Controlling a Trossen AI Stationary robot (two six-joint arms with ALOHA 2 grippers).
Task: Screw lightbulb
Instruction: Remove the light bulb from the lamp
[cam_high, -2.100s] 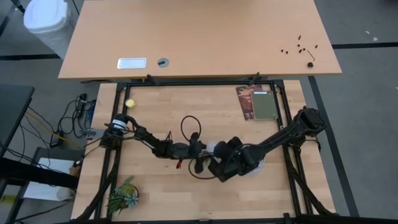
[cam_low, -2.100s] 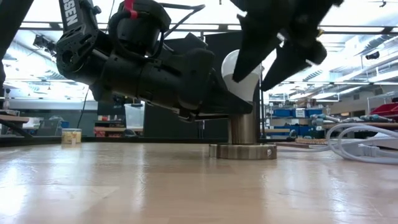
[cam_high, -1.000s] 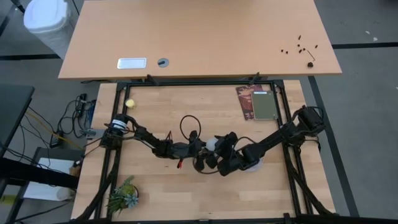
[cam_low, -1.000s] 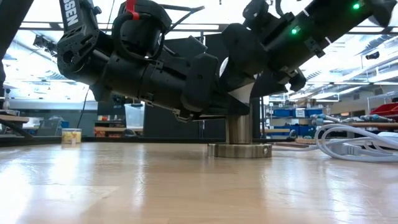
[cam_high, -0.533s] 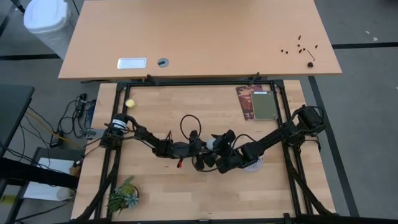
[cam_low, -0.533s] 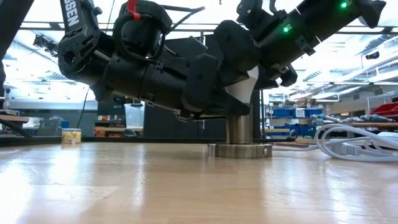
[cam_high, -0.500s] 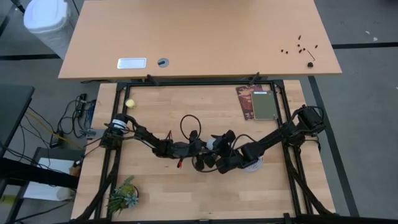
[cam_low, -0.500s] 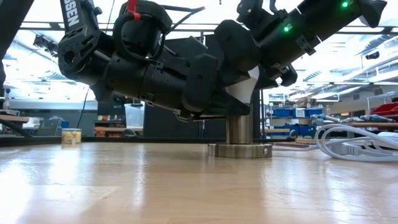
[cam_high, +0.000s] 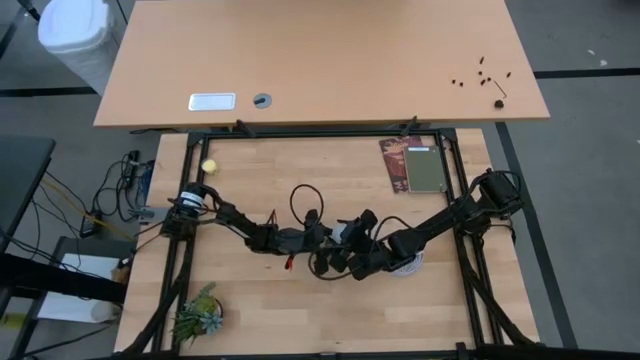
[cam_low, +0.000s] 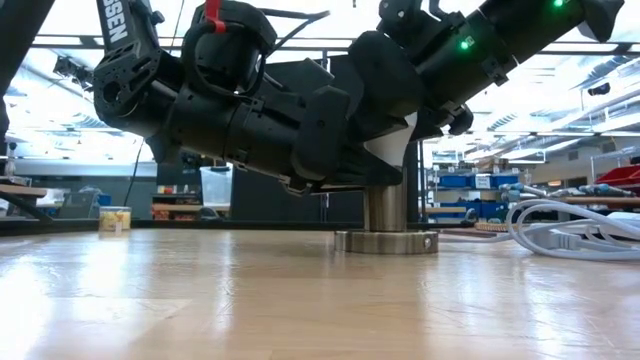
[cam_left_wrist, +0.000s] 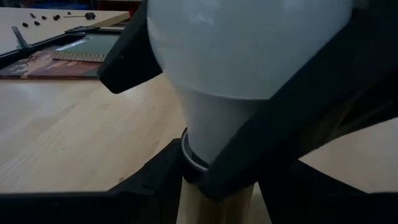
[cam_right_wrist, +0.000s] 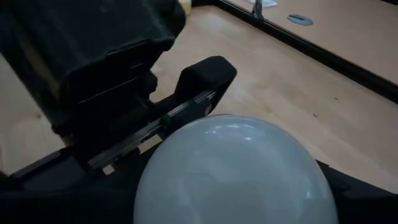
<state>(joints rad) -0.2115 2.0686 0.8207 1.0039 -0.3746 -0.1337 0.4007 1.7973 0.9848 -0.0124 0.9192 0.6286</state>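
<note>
Lightbulb stands upright near the centre of the low view, its neck seated in the metal socket post that rises from a round base on the wooden table. In the high view both arms meet at lower centre of the frame. The left gripper reaches in low, its dark fingers set around the socket just under the bulb's collar, apparently steadying it. The right gripper comes in from the upper right of the low view and is closed around the white globe. The step in hand looks like the turning itself. Next, the right wrist likely needs to rotate the bulb while the left holds the socket from spinning, then let go and re-grip.
</note>
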